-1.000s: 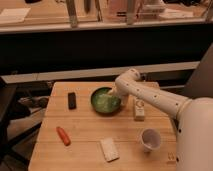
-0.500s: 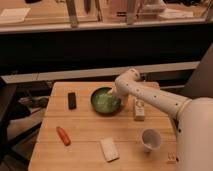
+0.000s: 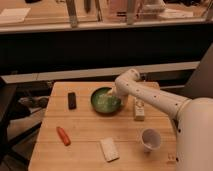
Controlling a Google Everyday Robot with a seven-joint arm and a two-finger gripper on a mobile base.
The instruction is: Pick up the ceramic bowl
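Sitting upright, mouth up, at the far middle of the wooden table [image 3: 85, 127]: one ceramic bowl [image 3: 103, 102], round, no long axis. Dipping over its right rim: one gripper [image 3: 113, 95], hold impossible to tell. Scattered around: one black bar [image 3: 72, 100], one orange piece [image 3: 63, 135], one white pad [image 3: 109, 149], one white cup [image 3: 151, 139], one pale box [image 3: 139, 109].

You're looking down on a light wooden table [image 3: 85, 152] made of joined planks. Just behind the table runs a pale horizontal ledge [image 3: 60, 75], and above that stands a broad dark panel [image 3: 100, 47]. Farther behind the table, past the panel, a second light-wood surface [image 3: 45, 20] is warmly lit and crossed by upright posts [image 3: 73, 12]. Left of the table you'll see a dark chair-like shape [image 3: 7, 107] over shadowed floor [image 3: 25, 135]. The gripper [image 3: 111, 96] hangs over the table's middle, toward its back edge.
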